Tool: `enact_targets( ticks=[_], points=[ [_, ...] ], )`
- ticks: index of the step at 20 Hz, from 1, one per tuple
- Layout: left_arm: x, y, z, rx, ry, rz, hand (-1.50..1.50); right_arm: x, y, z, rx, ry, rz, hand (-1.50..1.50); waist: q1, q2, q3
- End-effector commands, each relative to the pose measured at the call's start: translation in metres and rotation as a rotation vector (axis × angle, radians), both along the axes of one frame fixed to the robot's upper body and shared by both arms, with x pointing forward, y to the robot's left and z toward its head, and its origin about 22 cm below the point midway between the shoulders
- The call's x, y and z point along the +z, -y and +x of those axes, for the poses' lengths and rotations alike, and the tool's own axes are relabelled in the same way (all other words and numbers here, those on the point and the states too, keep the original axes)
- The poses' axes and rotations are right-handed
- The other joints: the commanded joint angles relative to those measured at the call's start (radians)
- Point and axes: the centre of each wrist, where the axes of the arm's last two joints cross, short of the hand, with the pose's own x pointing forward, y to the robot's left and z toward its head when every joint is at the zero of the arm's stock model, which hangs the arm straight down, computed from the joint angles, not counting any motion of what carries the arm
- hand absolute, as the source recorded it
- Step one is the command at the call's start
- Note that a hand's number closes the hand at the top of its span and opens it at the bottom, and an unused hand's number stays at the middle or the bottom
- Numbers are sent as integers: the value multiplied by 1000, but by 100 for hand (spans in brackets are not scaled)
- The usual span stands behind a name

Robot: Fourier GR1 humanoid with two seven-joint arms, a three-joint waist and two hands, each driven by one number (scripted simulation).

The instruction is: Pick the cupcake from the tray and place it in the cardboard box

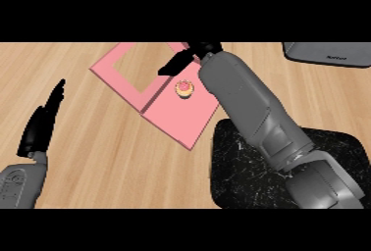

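The cupcake, pale with a pink top, stands upright on the floor of the pink cardboard box, near its middle. The box's lid lies flat and open to the left, a pink frame with a window. My right hand hovers just behind and above the cupcake, fingers straight and pointing left, holding nothing and not touching the cupcake. The black speckled tray lies at the lower right, partly hidden under my right forearm. My left hand rests open at the left edge, fingers up.
A dark grey object with rounded corners sits at the far right corner of the wooden counter. Bare counter lies between my left hand and the box.
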Motion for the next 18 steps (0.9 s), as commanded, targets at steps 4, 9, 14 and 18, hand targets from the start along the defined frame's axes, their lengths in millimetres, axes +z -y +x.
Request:
enact_targets(
  ticks=[4,9,14,18],
  points=[
    [7,-13,4,36,2,0,0,0,7,2,-50,70,264,-150,-37,-6,1],
    [-9,-11,-12,57,2,4,0,-1,38,13,-38,63,385,-150,-58,-7,1],
    [-16,-18,-23,85,-12,7,0,-6,96,23,-75,35,422,-150,-90,-18,1],
    [3,-41,-20,82,-13,-3,0,-2,152,28,-120,36,414,-150,-85,-15,1]
  ],
)
